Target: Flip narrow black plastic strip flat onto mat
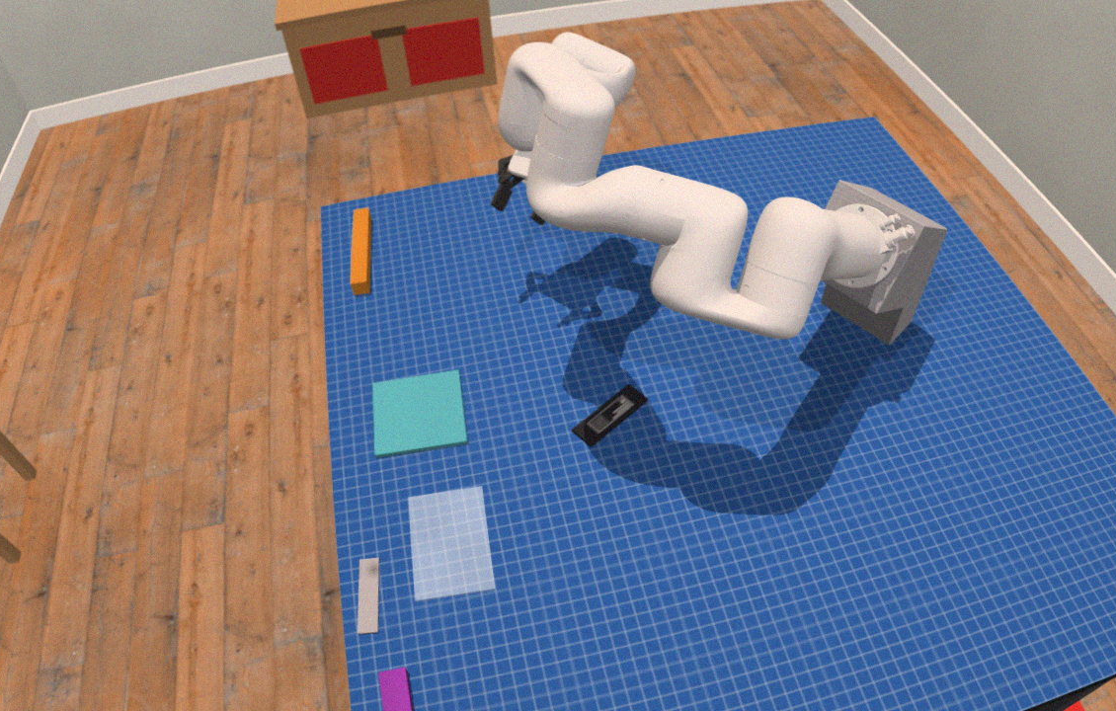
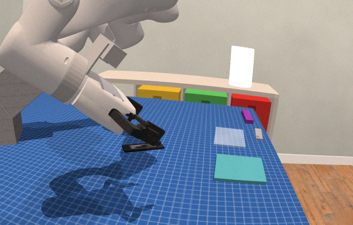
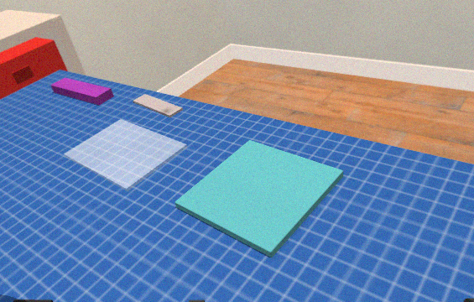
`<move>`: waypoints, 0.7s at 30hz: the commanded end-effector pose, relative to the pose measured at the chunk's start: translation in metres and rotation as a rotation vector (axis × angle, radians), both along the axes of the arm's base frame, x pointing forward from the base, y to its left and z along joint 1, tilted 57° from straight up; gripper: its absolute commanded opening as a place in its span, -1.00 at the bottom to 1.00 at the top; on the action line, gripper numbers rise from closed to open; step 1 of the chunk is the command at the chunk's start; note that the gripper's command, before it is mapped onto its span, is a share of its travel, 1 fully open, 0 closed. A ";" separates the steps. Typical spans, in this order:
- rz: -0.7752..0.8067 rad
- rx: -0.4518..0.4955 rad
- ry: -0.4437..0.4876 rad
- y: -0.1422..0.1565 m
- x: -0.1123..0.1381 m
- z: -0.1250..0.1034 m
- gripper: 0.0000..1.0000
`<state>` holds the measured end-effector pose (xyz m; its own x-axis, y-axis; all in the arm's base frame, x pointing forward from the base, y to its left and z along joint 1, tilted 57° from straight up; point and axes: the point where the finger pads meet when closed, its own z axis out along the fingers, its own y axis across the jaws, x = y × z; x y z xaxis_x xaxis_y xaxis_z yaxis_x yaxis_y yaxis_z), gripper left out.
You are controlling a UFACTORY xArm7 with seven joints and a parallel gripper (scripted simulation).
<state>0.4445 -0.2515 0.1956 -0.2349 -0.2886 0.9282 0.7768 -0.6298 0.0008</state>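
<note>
My gripper (image 2: 155,134) hung with jaws wide apart, holding nothing. The black strip (image 2: 143,147) lay flat on the mat (image 2: 172,195), well apart from the teal slab (image 2: 240,168). I judged it light, stiff and thin, best pinched across its long edges.

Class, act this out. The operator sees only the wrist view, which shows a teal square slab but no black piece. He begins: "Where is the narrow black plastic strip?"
Observer: The narrow black plastic strip lies on the blue grid mat, between the teal square slab and the arm's grey base.
Operator: Are the fingers on it?
Observer: No. The fingers are open and empty, well away from it in the top view.
Operator: What is near them?
Observer: A long orange block by the mat's edge.
</note>
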 end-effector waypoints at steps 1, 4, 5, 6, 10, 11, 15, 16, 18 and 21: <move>-0.004 -0.003 0.000 -0.002 -0.001 0.001 1.00; -0.004 -0.003 0.000 -0.002 -0.001 0.001 1.00; -0.004 -0.003 0.000 -0.002 -0.001 0.001 1.00; -0.004 -0.003 0.000 -0.002 -0.001 0.001 1.00; -0.004 -0.003 0.000 -0.002 -0.001 0.001 1.00; -0.004 -0.003 0.000 -0.002 -0.001 0.001 1.00; -0.004 -0.003 0.000 -0.002 -0.001 0.001 1.00; -0.004 -0.003 0.000 -0.002 -0.001 0.001 1.00; -0.004 -0.003 0.000 -0.002 -0.001 0.001 1.00; -0.005 -0.008 0.006 0.001 -0.001 0.001 1.00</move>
